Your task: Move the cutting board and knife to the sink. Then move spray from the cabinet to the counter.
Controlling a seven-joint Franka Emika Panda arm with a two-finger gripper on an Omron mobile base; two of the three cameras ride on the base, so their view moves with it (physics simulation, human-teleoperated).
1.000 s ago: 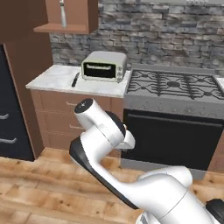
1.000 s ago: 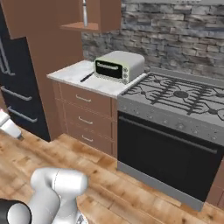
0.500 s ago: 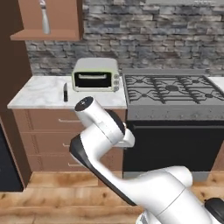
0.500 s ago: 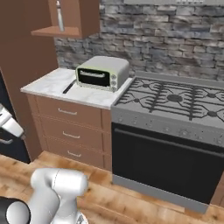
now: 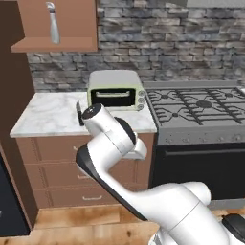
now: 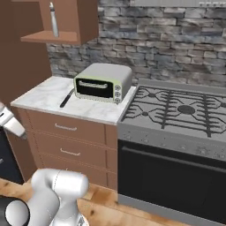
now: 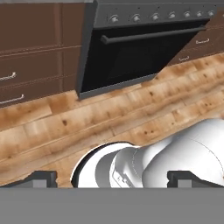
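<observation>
Knife (image 6: 67, 97) flat on counter (image 5: 48, 115), just left of toaster oven (image 6: 102, 82), long axis running front to back. Spray (image 5: 53, 22) upright in cabinet (image 5: 57, 28) above. Gripper (image 7: 112, 178) spread wide, empty, aimed down at floor, low and well short of counter. Cutting board not made out.

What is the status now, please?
Claw open, empty, pointing at floor. Knife on counter beside toaster oven; spray in cabinet. Nothing blocking.
</observation>
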